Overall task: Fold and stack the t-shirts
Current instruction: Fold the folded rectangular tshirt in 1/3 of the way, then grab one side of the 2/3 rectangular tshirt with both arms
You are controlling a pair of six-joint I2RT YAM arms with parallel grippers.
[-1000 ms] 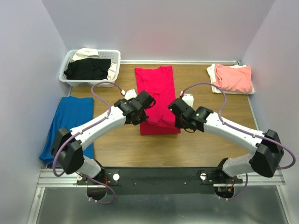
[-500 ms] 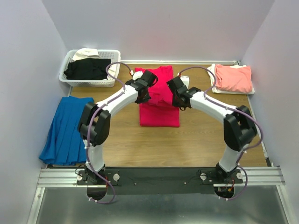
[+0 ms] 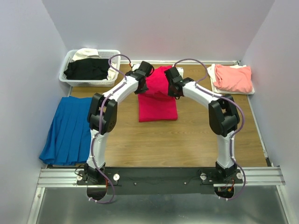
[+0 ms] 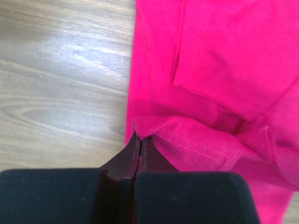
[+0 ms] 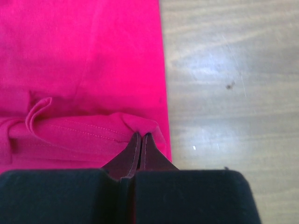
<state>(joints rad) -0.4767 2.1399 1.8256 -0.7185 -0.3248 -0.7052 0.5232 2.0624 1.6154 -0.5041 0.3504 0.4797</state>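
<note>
At the far left of the wooden table (image 3: 187, 140) lies a blue pleated cloth (image 3: 65, 128), spread flat. Behind it, in the far left corner, stands a white basket (image 3: 88, 82) with a black shirt (image 3: 88, 69) heaped in it and a cream shirt (image 3: 86, 53) showing behind that. Next comes the left gripper (image 4: 140, 140), its fingers clenched on a stitched hem corner at the left edge of the red shirt (image 3: 158, 107). That shirt lies in the middle of the table as a long narrow strip running away from the arms, and the pinched hem is doubled back over the cloth beneath. The right gripper (image 5: 141, 137) is likewise clamped tight on the hem corner at the shirt's right edge, just beside bare wood. In the far right corner a folded pink shirt (image 3: 233, 78) rests on top of a white shirt (image 3: 211, 73).
</note>
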